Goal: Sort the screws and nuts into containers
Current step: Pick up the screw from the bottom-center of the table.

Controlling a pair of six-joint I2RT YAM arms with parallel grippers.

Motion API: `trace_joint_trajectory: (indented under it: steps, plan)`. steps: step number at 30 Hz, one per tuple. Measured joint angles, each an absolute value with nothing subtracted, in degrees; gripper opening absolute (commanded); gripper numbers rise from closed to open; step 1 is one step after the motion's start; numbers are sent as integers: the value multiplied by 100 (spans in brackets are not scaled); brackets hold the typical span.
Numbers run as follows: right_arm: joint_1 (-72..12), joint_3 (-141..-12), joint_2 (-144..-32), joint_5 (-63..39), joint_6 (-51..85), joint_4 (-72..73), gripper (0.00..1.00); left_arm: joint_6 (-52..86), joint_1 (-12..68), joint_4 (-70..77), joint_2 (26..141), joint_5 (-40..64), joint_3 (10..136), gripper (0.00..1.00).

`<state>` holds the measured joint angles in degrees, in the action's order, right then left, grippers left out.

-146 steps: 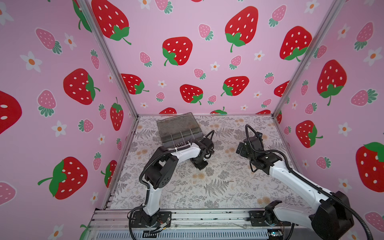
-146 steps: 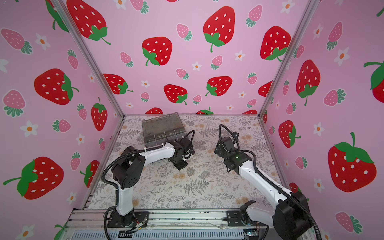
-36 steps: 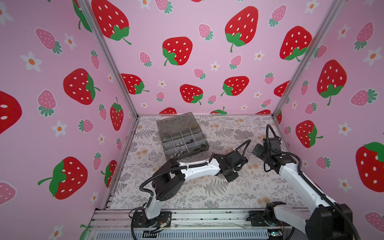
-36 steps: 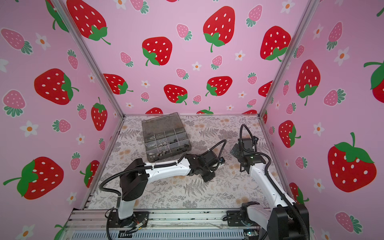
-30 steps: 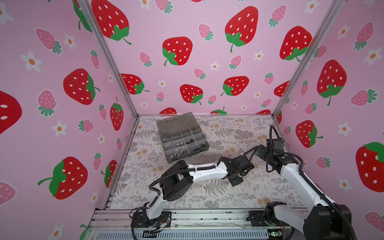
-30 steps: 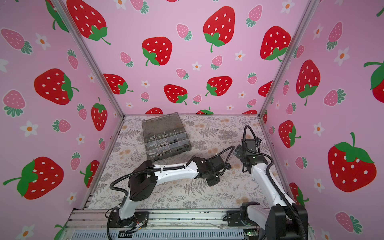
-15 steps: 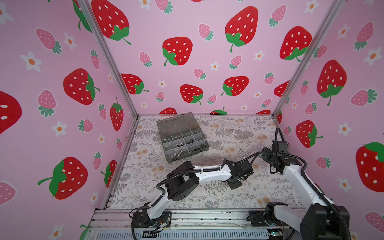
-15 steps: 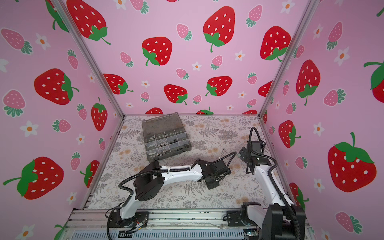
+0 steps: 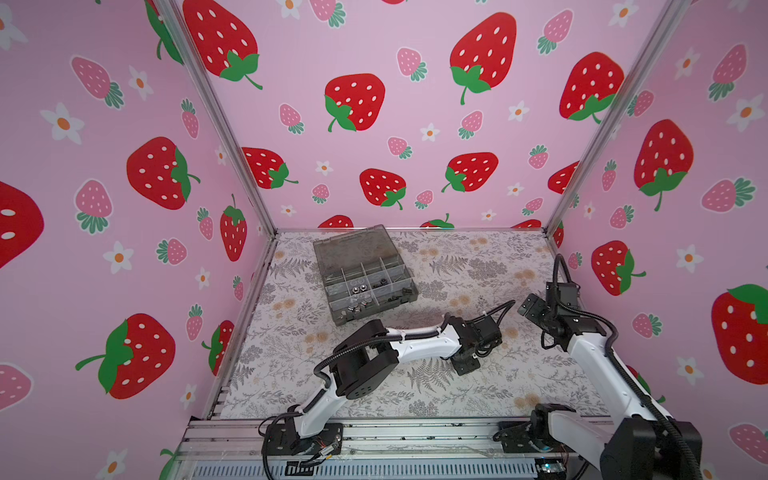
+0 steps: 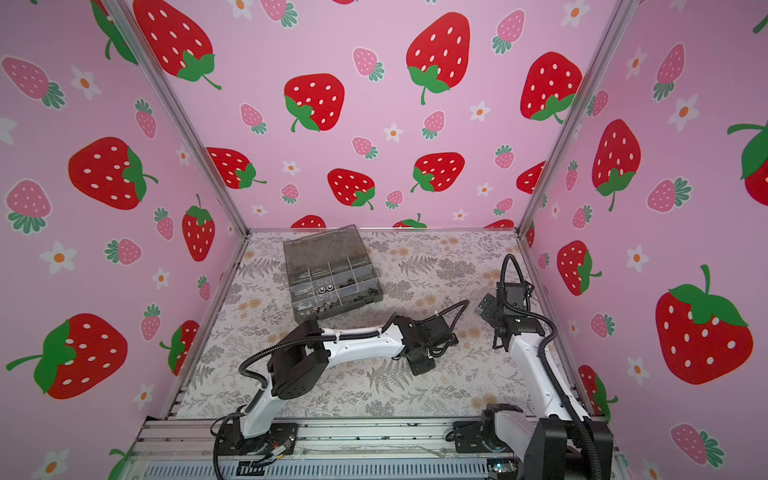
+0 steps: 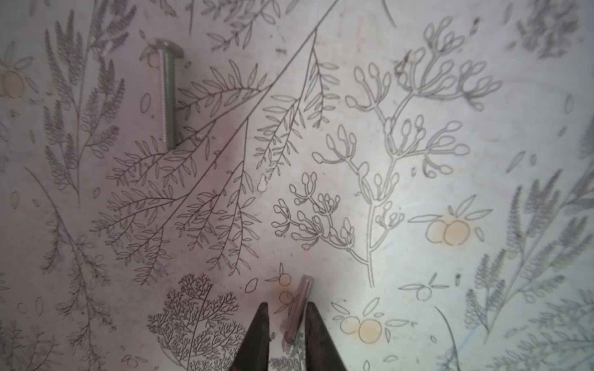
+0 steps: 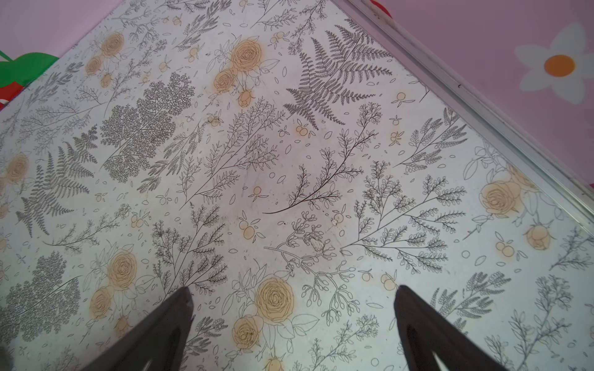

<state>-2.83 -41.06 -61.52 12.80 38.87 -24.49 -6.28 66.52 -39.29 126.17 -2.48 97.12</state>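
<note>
A silver screw (image 11: 297, 308) lay between the close-together fingers (image 11: 257, 337) of the left hand (image 11: 287, 305), pinched or not I could not tell, while the right hand (image 12: 293, 289) held its fingers far apart.

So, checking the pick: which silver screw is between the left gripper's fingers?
The tilted screw whose threaded end pokes out past the fingertips; the other screw lies well clear, round head showing.

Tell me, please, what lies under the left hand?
A thin silver screw lies on the mat, straddled by the left hand, as the left wrist view shows. In both top views the hand covers it.
</note>
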Motion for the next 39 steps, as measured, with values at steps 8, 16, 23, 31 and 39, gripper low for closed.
trace_joint_trajectory:
  steps: [8, 16, 23, 31, 39]
  plan:
    - [-283, -4106, -6060, 1282, 3887, -2449, 100, -631, 6648, -4021, 12617, -38, 9712, 22]
    - [-283, -4106, -5966, 1284, 3889, -2451, 100, -655, 6646, -4095, 12770, 19, 9880, 16]
    - [-283, -4106, -5798, 1293, 3892, -2458, 100, -663, 6521, -4097, 12811, 97, 9939, 12]
    - [-283, -4106, -5712, 1304, 3894, -2460, 100, -668, 6331, -4130, 12811, 156, 9937, 8]
    - [-283, -4106, -5684, 1304, 3894, -2475, 100, -709, 6309, -4213, 12811, 215, 9944, 0]
